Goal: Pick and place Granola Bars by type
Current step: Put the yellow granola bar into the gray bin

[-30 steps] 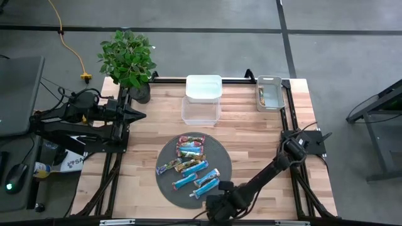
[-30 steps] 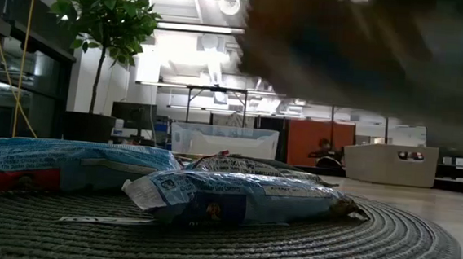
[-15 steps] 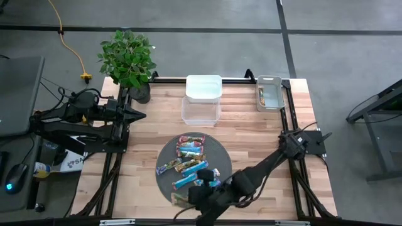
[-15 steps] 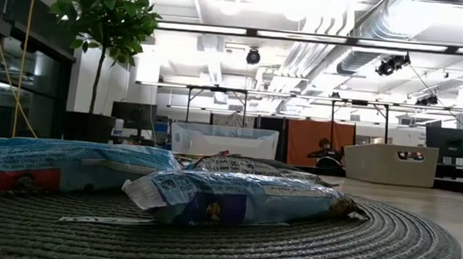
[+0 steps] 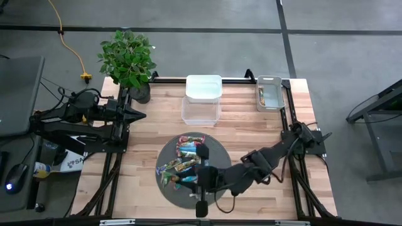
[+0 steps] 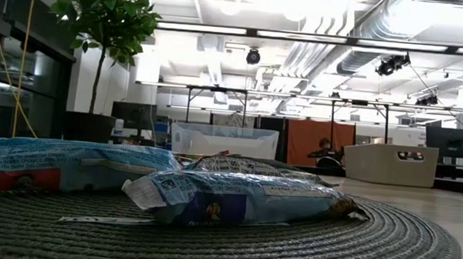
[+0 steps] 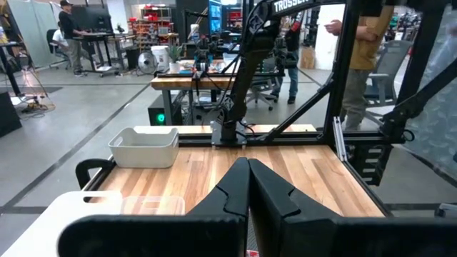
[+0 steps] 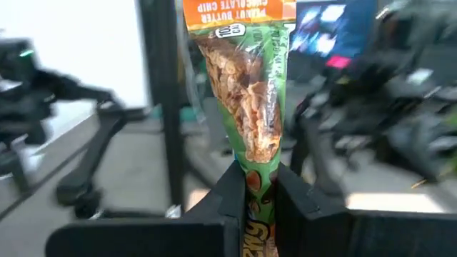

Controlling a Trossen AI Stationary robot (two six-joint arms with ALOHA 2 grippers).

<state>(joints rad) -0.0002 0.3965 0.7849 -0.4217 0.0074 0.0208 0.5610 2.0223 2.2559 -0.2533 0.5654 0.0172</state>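
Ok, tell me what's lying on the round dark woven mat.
On the round dark woven mat lie shiny blue and red-pink granola bars. The right gripper, shut on a green-wrapped bar, covers the mat's right part in the high view.

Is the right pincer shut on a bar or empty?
Shut on one: the right pincer clamps a green-wrapped granola bar standing up between its fingers.

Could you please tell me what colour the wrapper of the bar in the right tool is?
Green with an orange top band, clearest in the right wrist view: granola bar.

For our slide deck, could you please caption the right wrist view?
Right gripper pinching a green peanut-butter granola bar upright.
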